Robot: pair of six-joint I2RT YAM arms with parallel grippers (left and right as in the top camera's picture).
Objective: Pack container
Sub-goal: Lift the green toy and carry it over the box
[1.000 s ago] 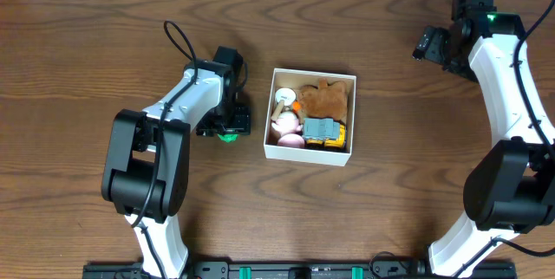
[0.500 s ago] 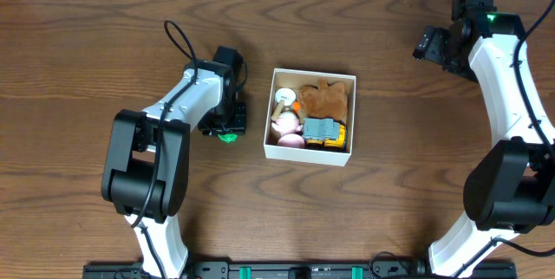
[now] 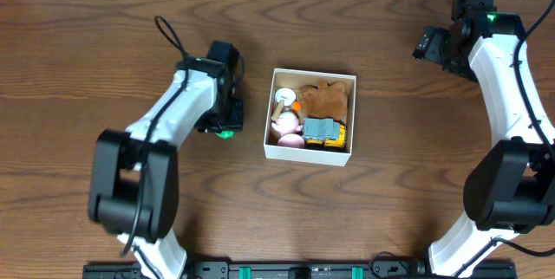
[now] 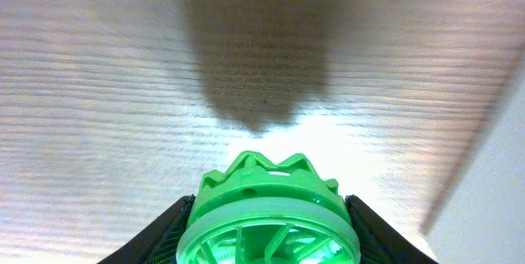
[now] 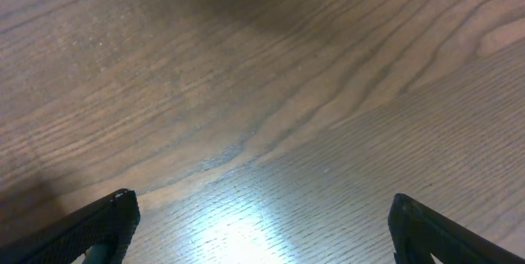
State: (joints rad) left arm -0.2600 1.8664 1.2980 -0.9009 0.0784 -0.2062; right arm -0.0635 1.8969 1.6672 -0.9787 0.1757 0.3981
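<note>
The container [image 3: 305, 153], a small white box, sits mid-table and holds a brown plush [image 3: 327, 99], a grey and yellow toy [image 3: 323, 131] and pink and white pieces. To its left, my left gripper [image 3: 225, 128] is shut on a green ribbed wheel-shaped toy [image 3: 227, 133]. In the left wrist view that green toy [image 4: 271, 207] fills the gap between the black fingers [image 4: 168, 231], with its shadow on the wood beyond. My right gripper [image 3: 431, 45] hovers at the far right, and in its wrist view the right gripper [image 5: 261, 219] is open over bare wood.
The container's white wall [image 4: 492, 190] shows at the right edge of the left wrist view. Both arm bases stand at the table's near edge.
The left jaws have narrowed onto the green toy, and the left arm has straightened upward, shifting the toy slightly left. The right arm has not moved.
</note>
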